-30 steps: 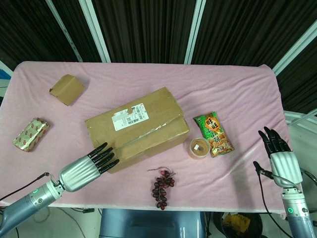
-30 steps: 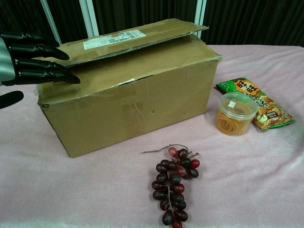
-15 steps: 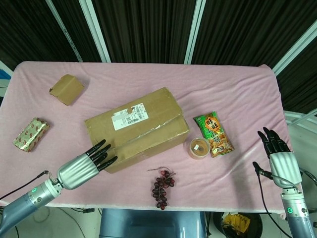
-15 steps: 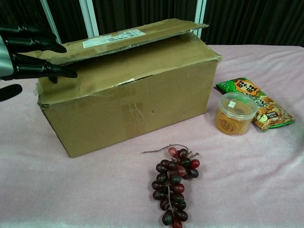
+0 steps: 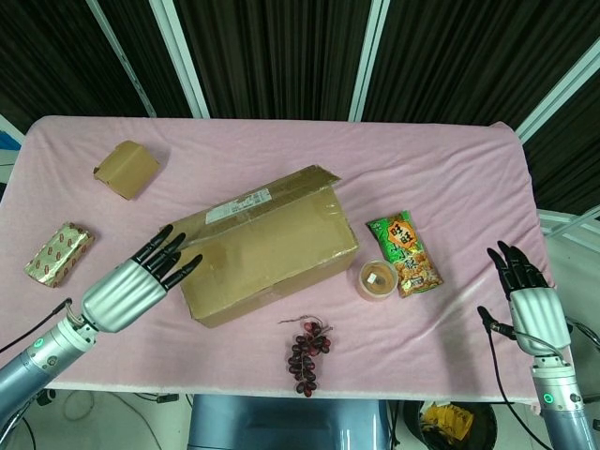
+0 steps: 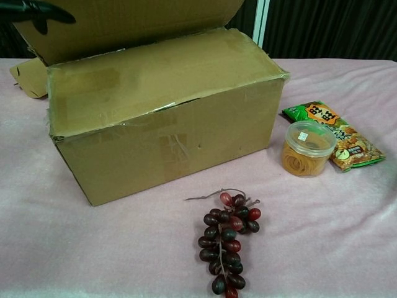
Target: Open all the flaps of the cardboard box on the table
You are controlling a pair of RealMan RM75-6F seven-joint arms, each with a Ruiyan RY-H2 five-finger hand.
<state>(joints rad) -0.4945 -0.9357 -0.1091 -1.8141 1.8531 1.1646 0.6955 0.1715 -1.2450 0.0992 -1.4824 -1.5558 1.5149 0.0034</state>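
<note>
The brown cardboard box [image 5: 272,248] lies in the middle of the pink table. Its far long flap [image 6: 124,22], with the white label, stands raised almost upright. The near long flap [image 6: 161,74] still lies flat across the top. My left hand [image 5: 131,281] is at the box's left end, with straight fingers reaching up to the raised flap's left edge; in the chest view only its dark fingertips [image 6: 37,12] show against the flap. My right hand [image 5: 527,298] hovers at the table's right edge, fingers spread, holding nothing, well away from the box.
A bunch of dark grapes [image 6: 226,239] lies in front of the box. A clear jar of rubber bands [image 6: 305,149] and a green snack packet [image 6: 329,133] sit to its right. A folded cardboard piece [image 5: 127,169] and a foil-wrapped packet [image 5: 58,253] lie far left.
My left hand has risen and drawn back to the left, and the far long flap has swung from nearly flat to almost upright. The right hand has stayed put.
</note>
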